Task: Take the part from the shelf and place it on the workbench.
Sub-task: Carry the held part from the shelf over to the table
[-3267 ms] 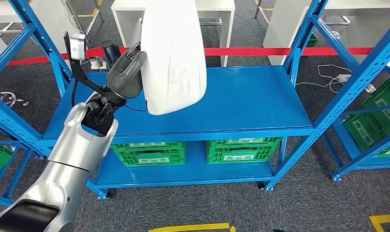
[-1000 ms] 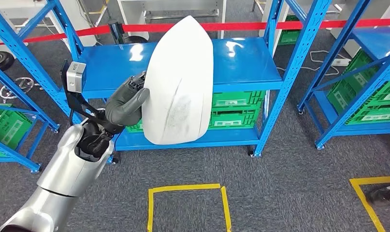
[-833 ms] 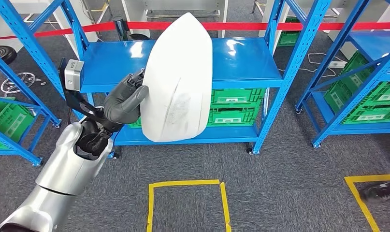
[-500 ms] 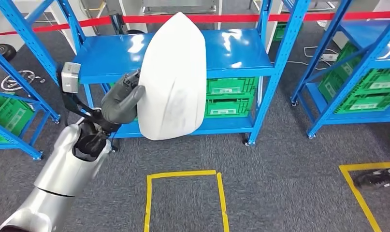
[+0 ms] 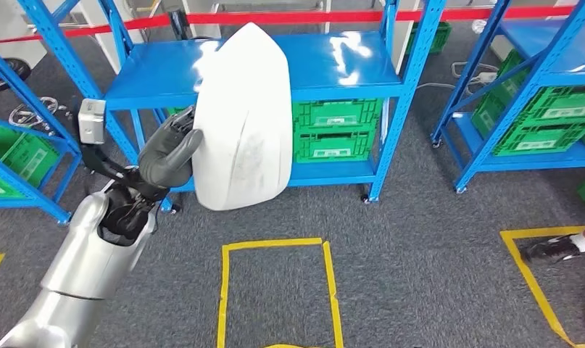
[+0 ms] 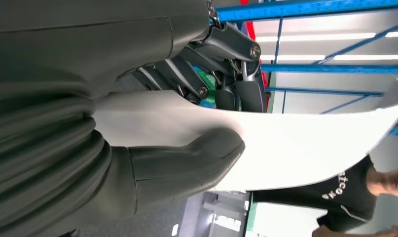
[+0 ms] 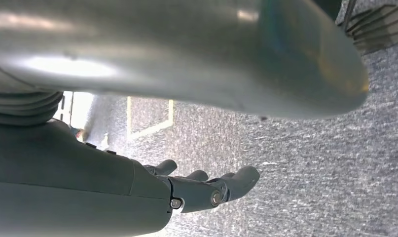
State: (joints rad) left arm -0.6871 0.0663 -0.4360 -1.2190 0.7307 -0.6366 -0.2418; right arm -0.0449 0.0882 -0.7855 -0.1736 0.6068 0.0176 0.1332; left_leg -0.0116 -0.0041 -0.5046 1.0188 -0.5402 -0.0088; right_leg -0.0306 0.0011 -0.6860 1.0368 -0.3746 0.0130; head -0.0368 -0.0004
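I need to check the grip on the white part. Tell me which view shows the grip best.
The left wrist view: the left hand pinches the white part between thumb and fingers, close up. The head view shows the whole part, fingers mostly hidden behind it. The right wrist view looks at the floor.

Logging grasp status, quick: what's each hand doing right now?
Left hand: holding the white part.
Right hand: open, holding nothing.

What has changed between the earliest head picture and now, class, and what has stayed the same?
The robot has backed away from the blue shelf, which now sits farther off, with yellow floor tape in sight. The left hand still grips the white part, held upright as before.
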